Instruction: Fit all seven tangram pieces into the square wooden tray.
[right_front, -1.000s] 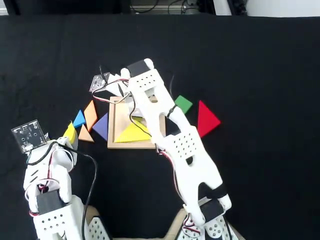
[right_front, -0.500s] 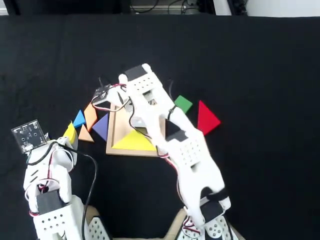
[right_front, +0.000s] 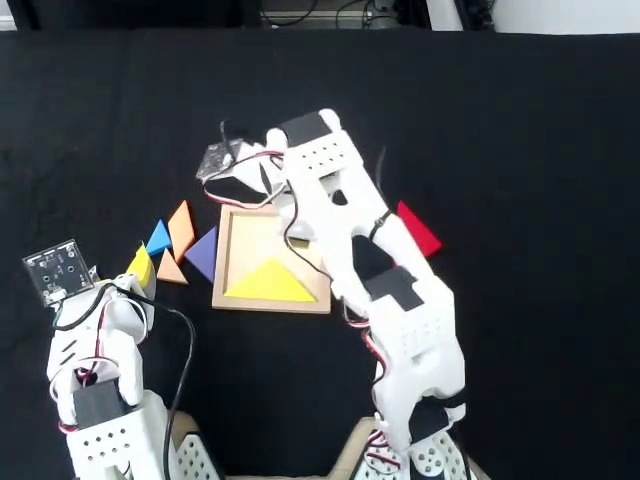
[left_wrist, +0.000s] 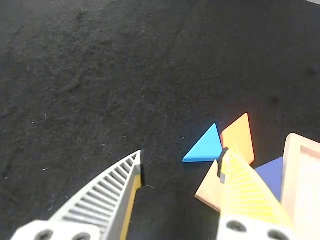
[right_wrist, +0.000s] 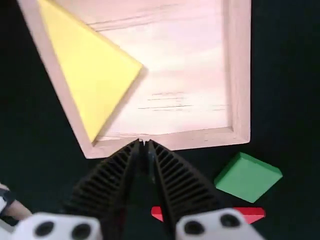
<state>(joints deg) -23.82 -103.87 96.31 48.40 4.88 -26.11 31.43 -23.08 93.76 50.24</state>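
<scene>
1. The right gripper (right_wrist: 143, 145) is clenched on nothing. Its tips meet just above the outer edge of the tray's rim, on the side nearest the green square.
2. The left gripper (left_wrist: 180, 154) hangs released with its fingers wide apart, near the loose cluster beside the tray.
3. The square wooden tray (right_front: 221, 255) lies flat on the black cloth (right_front: 520, 120). Most of its floor is bare.
4. The big yellow triangle (right_front: 268, 284) lies flat in the tray with its long side along one rim.
5. The red triangle (right_front: 420, 230) lies outside the tray, partly under the right arm.
6. The purple triangle (right_front: 204, 253) touches the tray's outer wall, with the orange parallelogram (right_front: 181, 228) just beside it. The green square (right_wrist: 248, 176) sits near a tray corner, by the red piece.
7. The small blue triangle (right_front: 158, 238) and tan triangle (right_front: 170, 269) flank the orange piece.
8. The pieces look stiff, light and thin. They would likely skid if pushed, so pinching across two opposite edges seems safest, with a low approach since little height shows to grip
</scene>
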